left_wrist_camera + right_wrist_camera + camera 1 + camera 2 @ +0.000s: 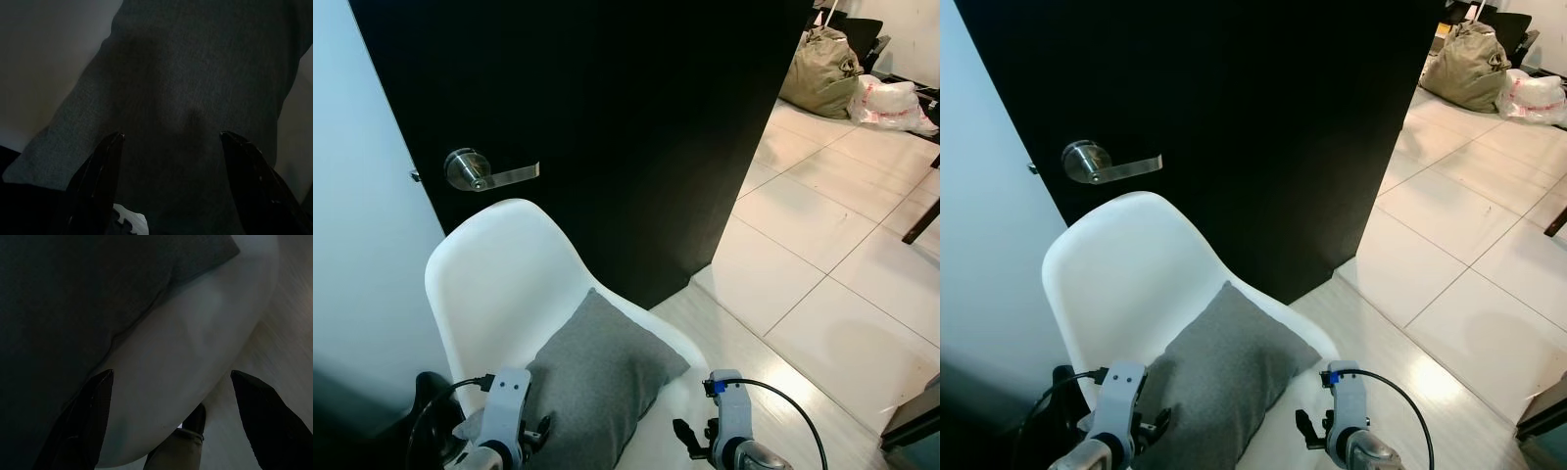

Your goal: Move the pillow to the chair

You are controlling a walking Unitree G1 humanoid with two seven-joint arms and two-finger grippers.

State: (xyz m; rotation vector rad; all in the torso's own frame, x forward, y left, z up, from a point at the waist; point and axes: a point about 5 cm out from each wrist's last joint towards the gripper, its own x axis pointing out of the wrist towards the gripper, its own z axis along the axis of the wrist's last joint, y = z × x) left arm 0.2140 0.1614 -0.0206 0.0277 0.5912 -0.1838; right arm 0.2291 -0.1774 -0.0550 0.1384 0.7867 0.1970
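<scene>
Two grippers are down at the front of the chair and we've got the grey pillow sitting on its white seat, leaning a bit toward the backrest with one corner pointing up. Our left gripper hangs right over the pillow fabric with its fingers spread wide, nothing pinched between them. Our right gripper is spread wide too, empty, looking at the pillow's edge and the rounded seat rim, with a person's leg below. Behind the chair we see a black door with a silver lever handle. Off to the right, on the pale tiled floor, there's an olive bag and a white plastic bag, well apart from us.
</scene>
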